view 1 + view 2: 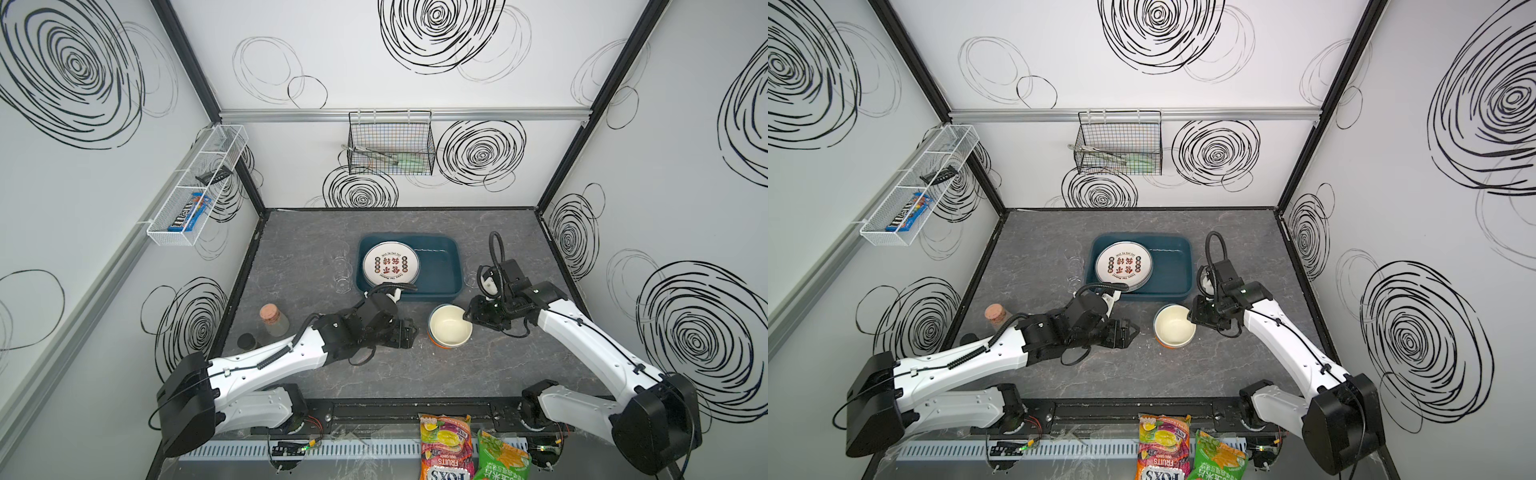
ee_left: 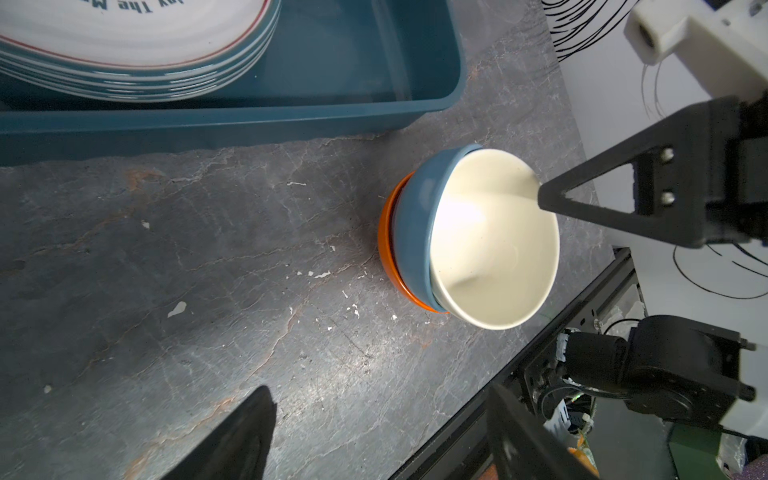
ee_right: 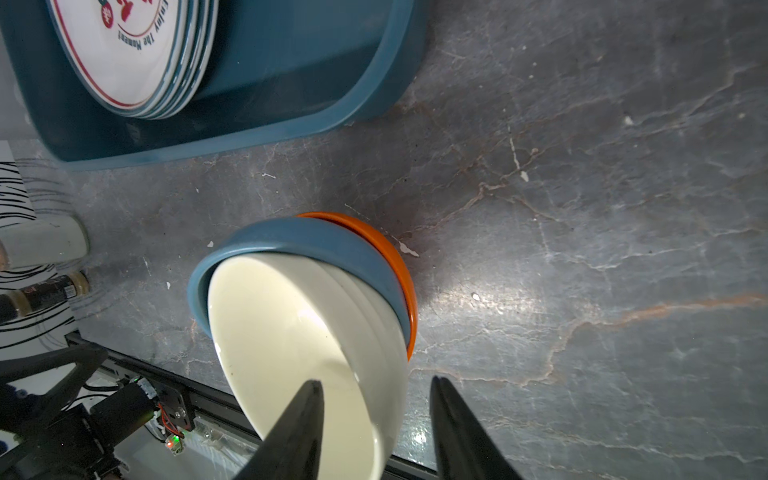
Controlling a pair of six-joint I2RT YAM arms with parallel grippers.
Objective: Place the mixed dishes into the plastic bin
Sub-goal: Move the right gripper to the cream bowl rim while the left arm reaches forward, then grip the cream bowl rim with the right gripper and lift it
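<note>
The cream bowl (image 3: pixel 291 332) sat nested in a blue bowl (image 3: pixel 291 243), and that in an orange bowl (image 3: pixel 409 307), on the grey table (image 1: pixel 374 374) just in front of the plastic bin (image 1: pixel 440 270), apart from its wall. A stack of plates (image 1: pixel 390 264) lay in the bin's left half. My right gripper (image 3: pixel 374 382) straddled the cream bowl's rim, one finger inside and one outside, parted and not yet pinching. My left gripper (image 2: pixel 380 390) hovered near the bowls, spread wide, holding nothing
</note>
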